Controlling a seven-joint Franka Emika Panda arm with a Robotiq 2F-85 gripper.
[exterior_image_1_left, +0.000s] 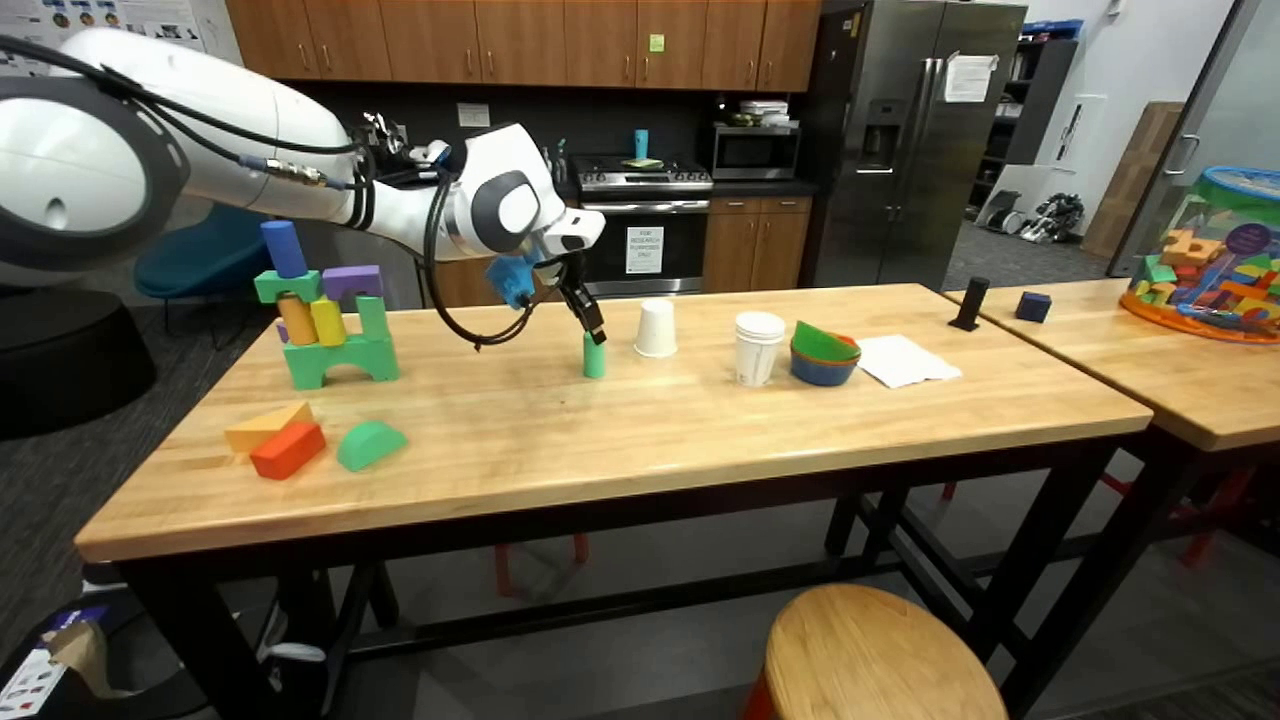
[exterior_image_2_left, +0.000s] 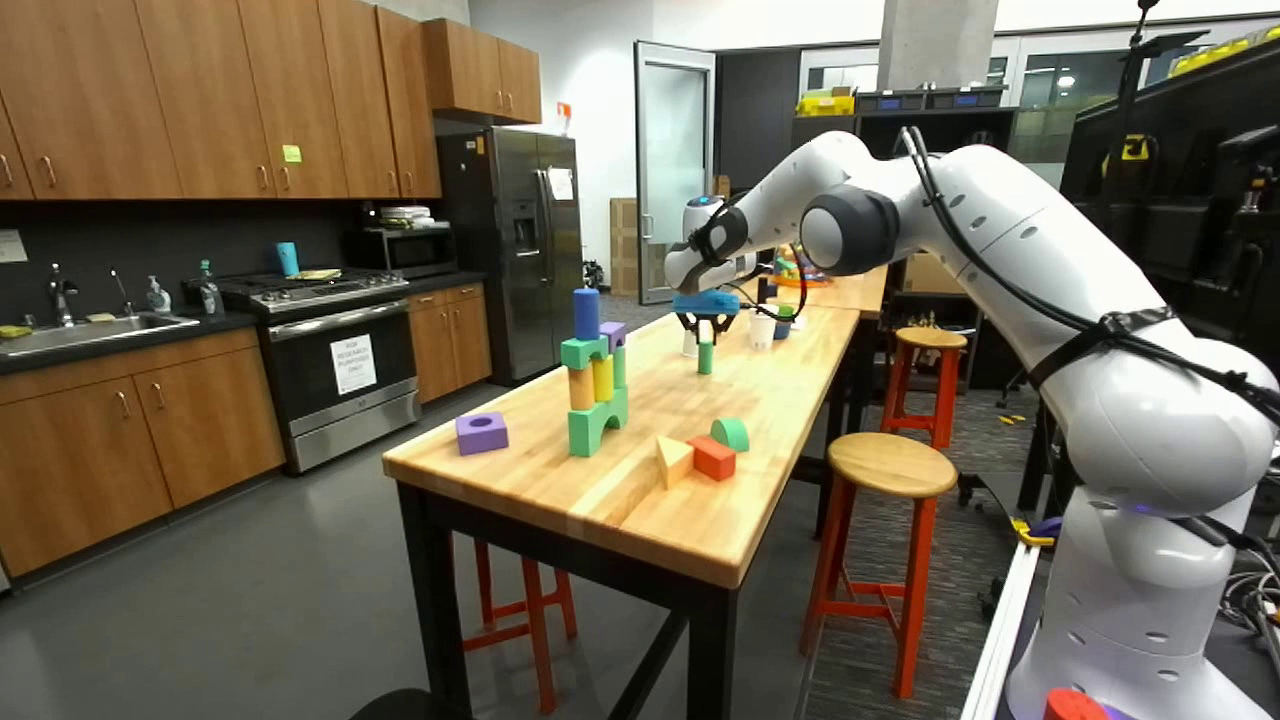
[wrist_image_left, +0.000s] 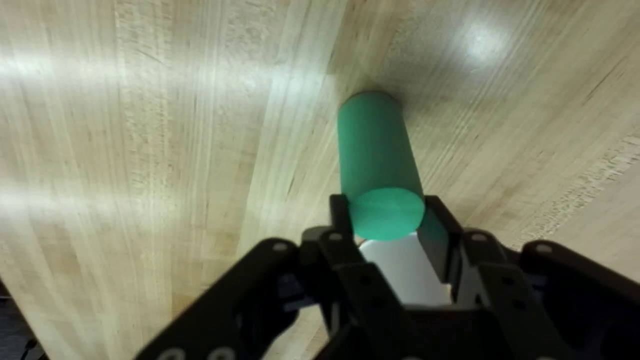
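Since the table (exterior_image_1_left: 560, 440) likely gives steady footing, the block tower (exterior_image_1_left: 328, 322) stands toward one end; well apart, my pincer (wrist_image_left: 386, 212), near an upturned white cup (exterior_image_1_left: 656, 328), is closing on a round green block (wrist_image_left: 377, 150), upright on the table, near its top, probably so my fingers (wrist_image_left: 445, 227) clear the wood.

Table (exterior_image_1_left: 620, 430) from afar and close
Exterior views share it, facing across and lengthwise; wrist view looks down.

Green cylinder (wrist_image_left: 381, 160) upright between jaws
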